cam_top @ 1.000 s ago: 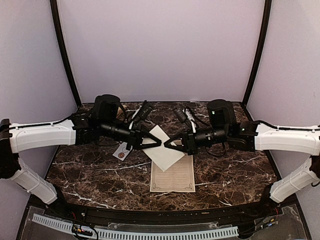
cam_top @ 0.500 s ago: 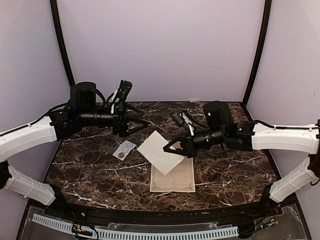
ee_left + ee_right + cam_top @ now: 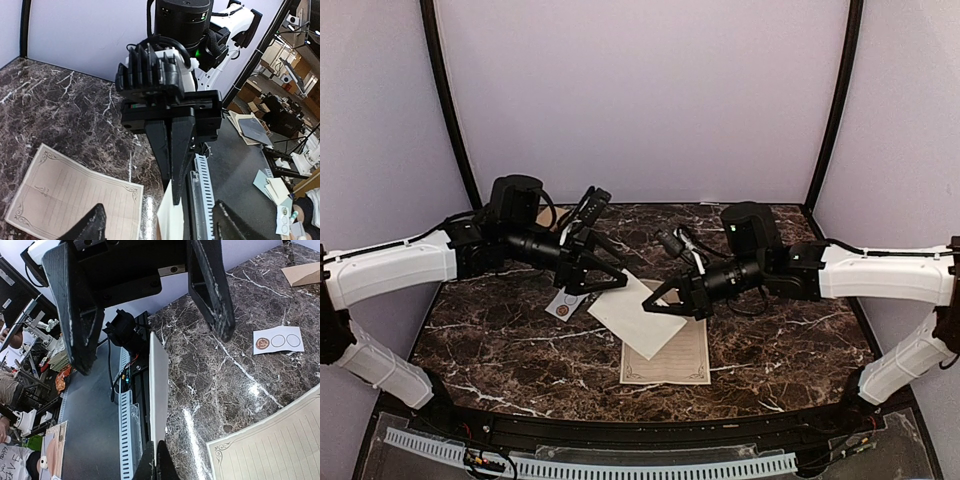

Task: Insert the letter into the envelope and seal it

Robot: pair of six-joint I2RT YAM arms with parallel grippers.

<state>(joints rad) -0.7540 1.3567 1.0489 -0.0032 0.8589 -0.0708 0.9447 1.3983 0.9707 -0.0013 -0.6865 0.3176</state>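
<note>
Over veined marble, right tool pinches thin white sheet.

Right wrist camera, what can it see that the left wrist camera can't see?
Only the right wrist view shows the sticker card with circles and a corner of the tan envelope. Only the left wrist view shows the right arm's white shell. Both show the marble table, the bordered letter lying flat, and the white sheet pinched in the shut right gripper.
</note>
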